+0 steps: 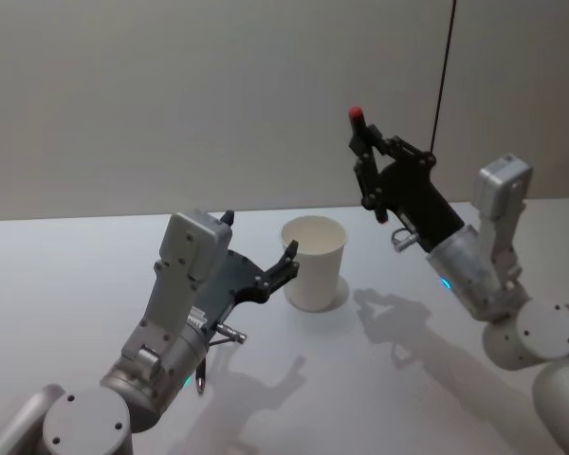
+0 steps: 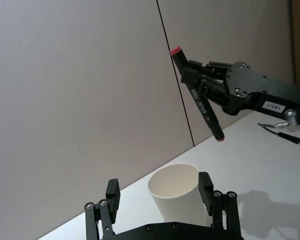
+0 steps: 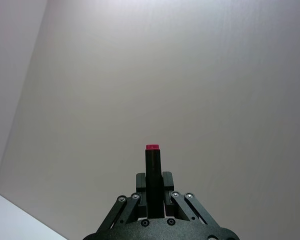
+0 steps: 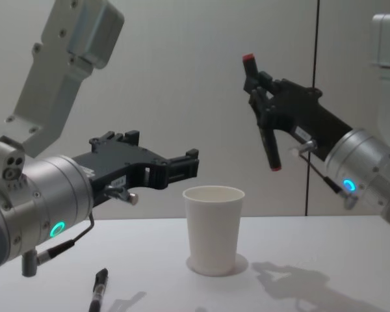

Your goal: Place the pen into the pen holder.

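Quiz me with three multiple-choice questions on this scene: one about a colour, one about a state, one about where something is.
1. The paper cup is: A blue; B white; C green.
2. The left tool is: A open; B shut on the cup; C shut on a pen.
3. The red-tipped pen is: A inside the cup; B in the left tool; C held up in the right tool.

Answers:
1. B: the cup is plain white.
2. A: its fingers stand apart, holding nothing.
3. C: the right tool grips it, higher than the cup's rim.
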`<action>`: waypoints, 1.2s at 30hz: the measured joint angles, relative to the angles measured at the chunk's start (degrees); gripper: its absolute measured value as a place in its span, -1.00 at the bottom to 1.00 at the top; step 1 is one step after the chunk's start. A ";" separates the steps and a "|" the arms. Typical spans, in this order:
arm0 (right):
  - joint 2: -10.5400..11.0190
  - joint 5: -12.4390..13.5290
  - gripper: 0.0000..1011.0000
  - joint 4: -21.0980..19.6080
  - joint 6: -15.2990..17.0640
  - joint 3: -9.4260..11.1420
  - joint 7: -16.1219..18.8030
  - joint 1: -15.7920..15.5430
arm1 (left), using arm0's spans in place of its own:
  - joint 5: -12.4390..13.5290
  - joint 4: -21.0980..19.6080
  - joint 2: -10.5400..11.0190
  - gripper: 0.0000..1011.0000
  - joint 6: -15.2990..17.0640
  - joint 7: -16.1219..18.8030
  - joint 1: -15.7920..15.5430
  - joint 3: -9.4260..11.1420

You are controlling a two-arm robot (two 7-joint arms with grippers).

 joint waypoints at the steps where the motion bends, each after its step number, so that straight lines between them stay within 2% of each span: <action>1: -0.18 0.25 -0.66 0.60 -0.60 -0.04 0.33 0.29 | 0.00 0.00 0.00 0.98 0.00 0.00 0.00 0.00; 6: -2.13 2.38 -0.66 7.24 -4.51 -0.26 2.98 3.43 | 0.00 0.00 0.00 0.98 0.00 0.00 0.00 0.00; 13: -4.36 5.63 -0.66 15.01 -7.89 -0.16 7.00 7.12 | 0.00 0.00 0.00 0.98 0.00 0.00 0.00 0.00; 14: -4.96 6.44 -0.66 17.06 -8.54 -0.02 8.00 8.10 | 0.00 0.00 0.00 0.98 0.00 0.00 0.00 0.00; 23: -7.66 10.57 -0.66 26.56 -11.12 1.04 13.97 12.58 | 0.00 0.00 0.00 0.98 0.00 0.00 0.00 0.00; 28: -8.65 11.86 -0.66 29.90 -11.59 1.51 16.22 14.14 | 0.00 0.00 0.00 0.98 0.00 0.00 0.00 0.00; 31: -9.17 12.35 -0.57 31.70 -11.75 1.78 17.19 14.96 | 0.00 0.00 0.00 0.98 0.00 0.00 0.00 0.00; 36: -9.80 12.88 -0.29 33.90 -11.96 2.20 18.50 15.96 | 0.00 0.00 0.00 0.98 0.00 0.00 0.00 0.00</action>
